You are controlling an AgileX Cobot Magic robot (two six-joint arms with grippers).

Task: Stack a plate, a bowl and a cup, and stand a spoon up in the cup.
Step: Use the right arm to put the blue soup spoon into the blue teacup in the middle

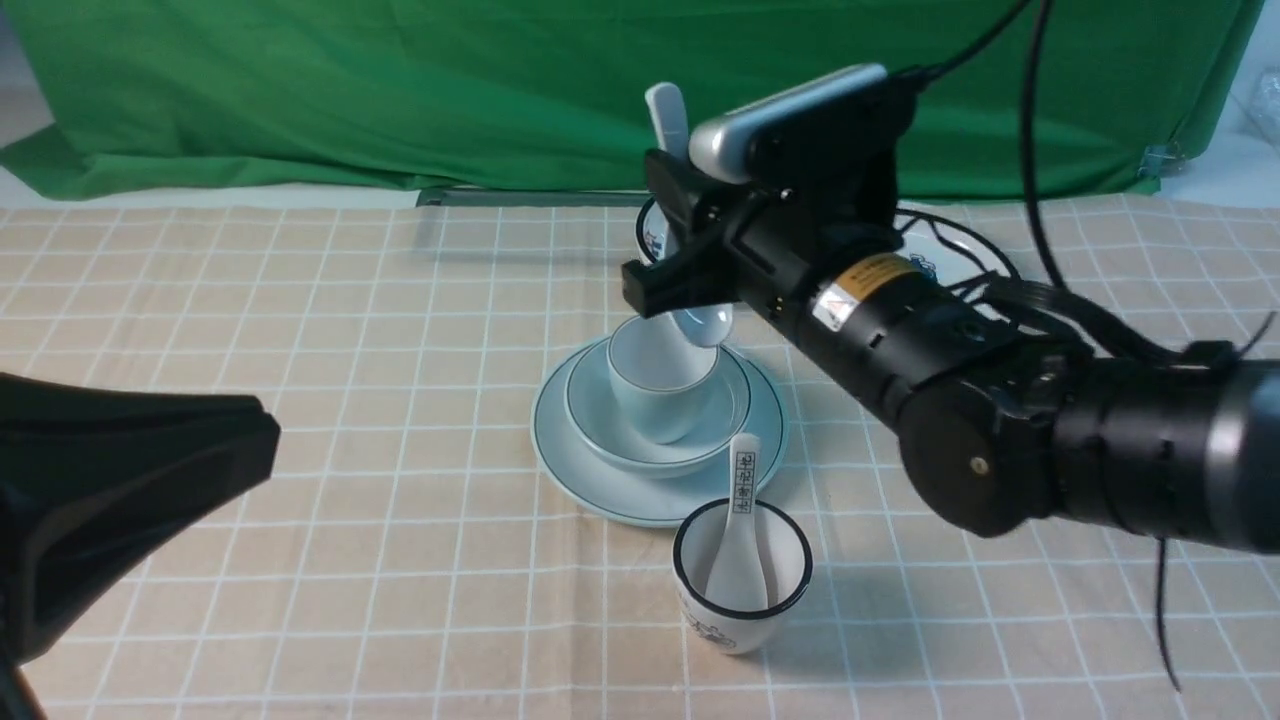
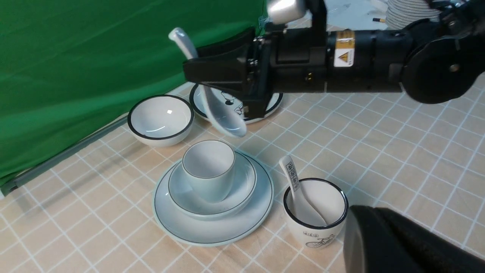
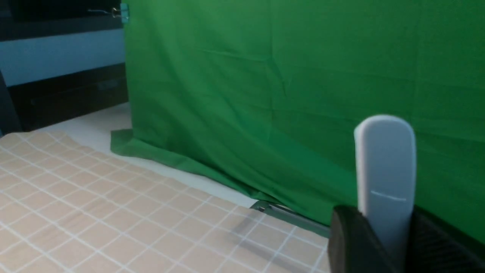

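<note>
The pale plate point(image 1: 600, 495) lies mid-table with the shallow bowl point(image 1: 590, 415) on it and the plain cup point(image 1: 660, 395) upright in the bowl. My right gripper point(image 1: 668, 235) is shut on the handle of the plain white spoon point(image 1: 705, 325). The spoon hangs steeply, with its scoop just above the cup's far rim and its handle end pointing up. From the left wrist, the spoon's scoop point(image 2: 227, 121) hangs over the cup point(image 2: 208, 167). In the right wrist view the spoon's handle point(image 3: 384, 167) stands between the jaws. My left gripper point(image 1: 265, 440) rests shut and empty at the near left.
A black-rimmed cup point(image 1: 740, 590) holding a marked spoon point(image 1: 742, 480) stands just in front of the stack. Behind the stack are a black-rimmed bowl point(image 2: 161, 119) and a cartoon plate point(image 2: 273, 106). A green cloth point(image 1: 400, 90) closes the far side.
</note>
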